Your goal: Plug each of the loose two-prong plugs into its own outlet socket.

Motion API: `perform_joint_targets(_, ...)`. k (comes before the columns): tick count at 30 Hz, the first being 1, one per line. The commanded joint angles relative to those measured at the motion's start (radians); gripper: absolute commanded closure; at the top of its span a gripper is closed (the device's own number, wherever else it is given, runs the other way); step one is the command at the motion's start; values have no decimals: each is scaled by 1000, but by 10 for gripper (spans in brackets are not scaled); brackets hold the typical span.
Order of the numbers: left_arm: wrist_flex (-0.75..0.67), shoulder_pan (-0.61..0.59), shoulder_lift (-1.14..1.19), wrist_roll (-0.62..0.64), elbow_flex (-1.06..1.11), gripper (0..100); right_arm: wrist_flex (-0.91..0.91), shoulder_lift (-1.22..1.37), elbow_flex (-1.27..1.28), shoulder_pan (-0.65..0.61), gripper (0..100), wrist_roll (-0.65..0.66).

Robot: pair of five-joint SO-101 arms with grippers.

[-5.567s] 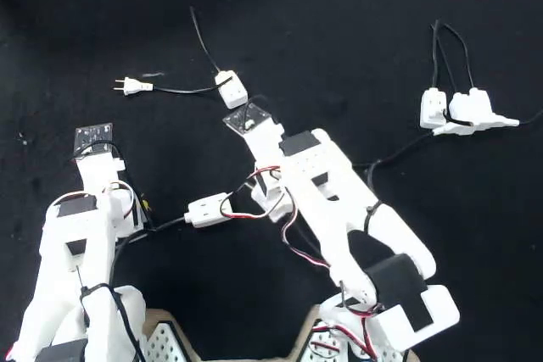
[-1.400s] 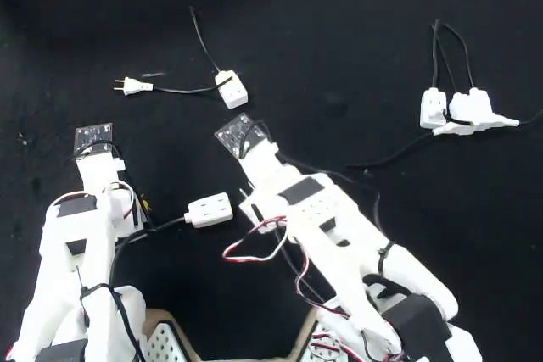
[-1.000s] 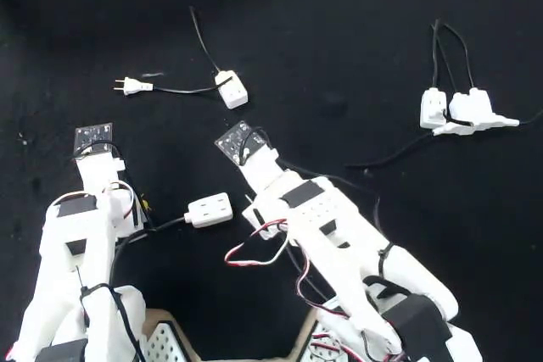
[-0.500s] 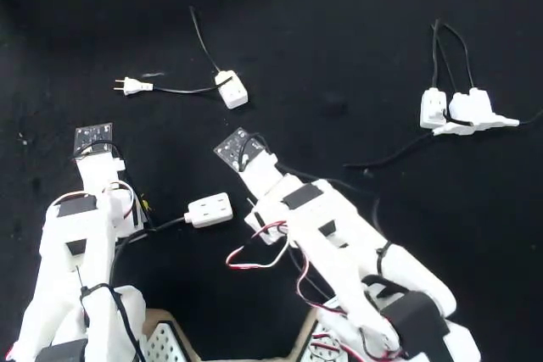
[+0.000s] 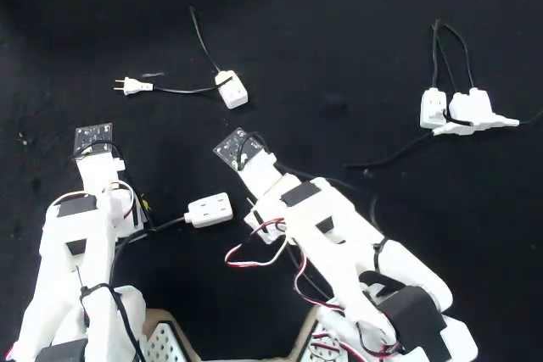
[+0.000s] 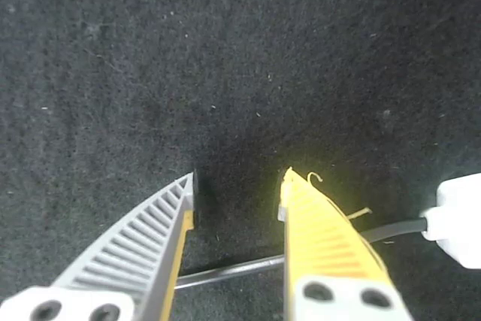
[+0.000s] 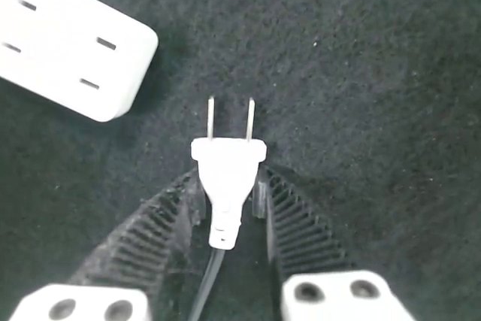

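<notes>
- The right pincer (image 7: pixel 227 183) is partly open around the plug's body, not gripping it yet. Its jaws are sitting narrow and the prongs are sticking out free.
- The outlet socket (image 7: pixel 68 39) is lying near the plug on the surface (image 7: pixel 361 50), left of it. The prongs are not lining up with any slots. As I judge it, they need squaring to one slot pair before a straight, gentle push.
- The left pincer (image 6: pixel 237 193) is hanging partly open over a cable (image 6: pixel 233 270), holding nothing.

2 arms (image 5: pixel 76 239) (image 5: pixel 339 239), 2 loose plugs (image 5: pixel 131 86) (image 7: pixel 225 167), 2 lone outlet blocks (image 5: pixel 231 89) (image 5: pixel 209 208) and 1 joined white cluster (image 5: pixel 462 112).

high overhead; wrists close, seemingly downward
</notes>
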Motion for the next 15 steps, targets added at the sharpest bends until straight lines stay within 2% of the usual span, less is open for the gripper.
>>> perform_joint_targets(1,-18,-7,-26,0,-8,809,-31,-5,-48,15,902,6)
perform_joint_targets(8,-18,-7,-26,0,-8,809,-31,-4,-53,0,841,-23)
perform_joint_targets(15,-18,-7,-26,0,-8,809,-52,-4,-51,-18,840,-29)
